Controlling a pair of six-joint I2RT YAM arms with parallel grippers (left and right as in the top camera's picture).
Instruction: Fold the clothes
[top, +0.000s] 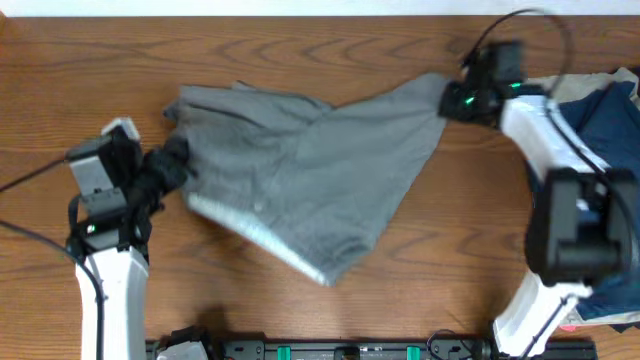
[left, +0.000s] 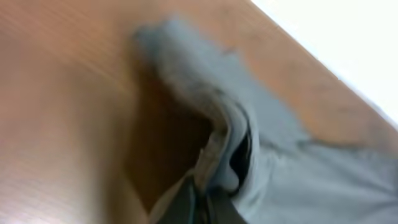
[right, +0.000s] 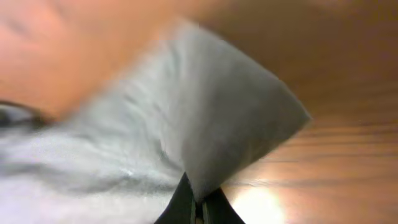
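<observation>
The pair of plain mid-grey cotton shorts (top: 300, 180) lay spread and wrinkled across the middle of the brown wood-grain table (top: 470, 270). The garment spanned the area between the two grippers. In the overhead view, a paler band of fabric ran along its lower left edge.

The left gripper (top: 178, 162) was positioned at the left edge of the shorts. Its fingers were fully closed, with a bunched fold of grey fabric pinched between them. The left wrist view, though blurred, showed the cloth gathered into layered folds directly at the fingertips. That fold stood clear of the table surface and cast a dark shadow beneath it.

The right gripper (top: 447, 100) was positioned at the upper right corner of the shorts, near the far edge of the table. Its fingers were fully closed on that corner. The right wrist view showed the fabric drawn to a narrow point between the two dark fingertips and fanning out wider away from them. In the overhead view, the cloth tapered into a peak toward this gripper.

A navy blue garment (top: 610, 115) lay at the right edge of the table, beyond the right arm and apart from the shorts. A piece of beige cloth (top: 578, 88) lay just beside it.
</observation>
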